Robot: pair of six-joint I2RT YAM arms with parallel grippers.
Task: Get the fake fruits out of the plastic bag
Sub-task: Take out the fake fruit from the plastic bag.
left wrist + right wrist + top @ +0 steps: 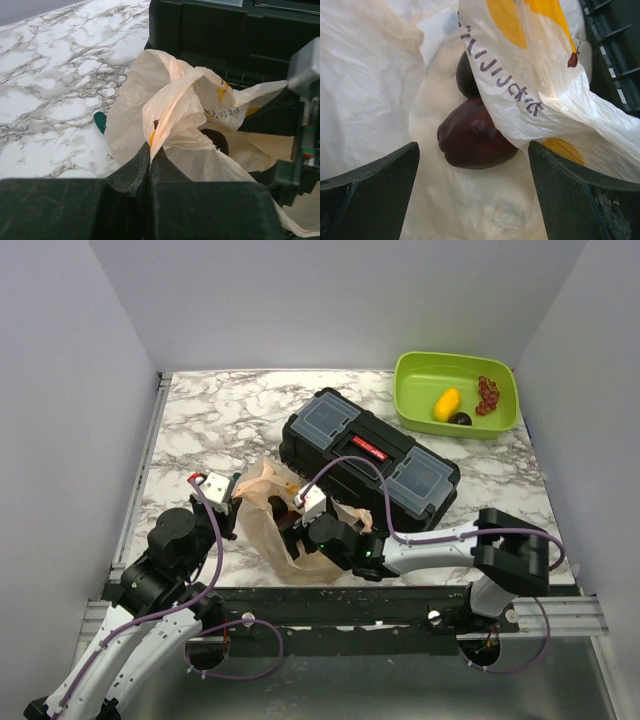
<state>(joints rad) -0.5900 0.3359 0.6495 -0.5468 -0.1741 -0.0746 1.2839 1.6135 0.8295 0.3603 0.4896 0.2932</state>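
A thin, crinkly, translucent tan plastic bag [262, 518] with orange-yellow prints lies crumpled on the white marble counter [220, 410], against the near left side of a black plastic toolbox [370, 450] with its lid shut. The left end effector [150, 160] has its fingers pressed together on a raised fold of the bag's edge, lifting it off the counter. The right end effector [472, 145] reaches into the bag's mouth from the right with its fingers spread wide apart, gripping nothing. Inside the bag, a glossy dark purple round plastic fruit [475, 140] lies on the film just ahead of those fingers. A second dark fruit [466, 75] sits right behind it, half hidden under a printed flap. At the far right corner stands a lime-green plastic bin [412, 390]. It holds a yellow oval plastic fruit [447, 403], a dark round plastic fruit [461, 419] just beside it, and a cluster of small red grapes [488, 395] to their right.
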